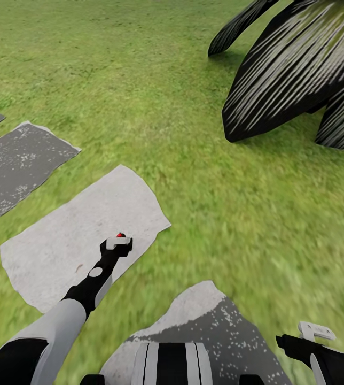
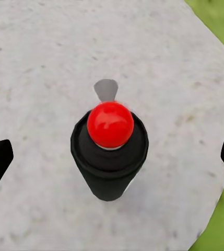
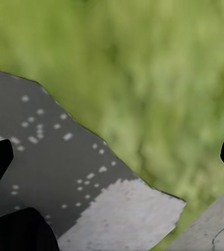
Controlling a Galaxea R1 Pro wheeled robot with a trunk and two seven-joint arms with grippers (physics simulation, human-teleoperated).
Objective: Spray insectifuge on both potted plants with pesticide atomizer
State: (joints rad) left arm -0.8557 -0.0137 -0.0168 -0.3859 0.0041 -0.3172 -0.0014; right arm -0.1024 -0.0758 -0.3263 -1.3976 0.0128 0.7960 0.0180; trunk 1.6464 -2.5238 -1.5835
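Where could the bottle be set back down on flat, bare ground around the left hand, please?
The pale stepping stone is bare on the side toward the dark stone. Only the atomizer stands on it, directly under the left hand. Open lawn lies between that stone and the striped agave leaves; the leaves crowd that far corner.
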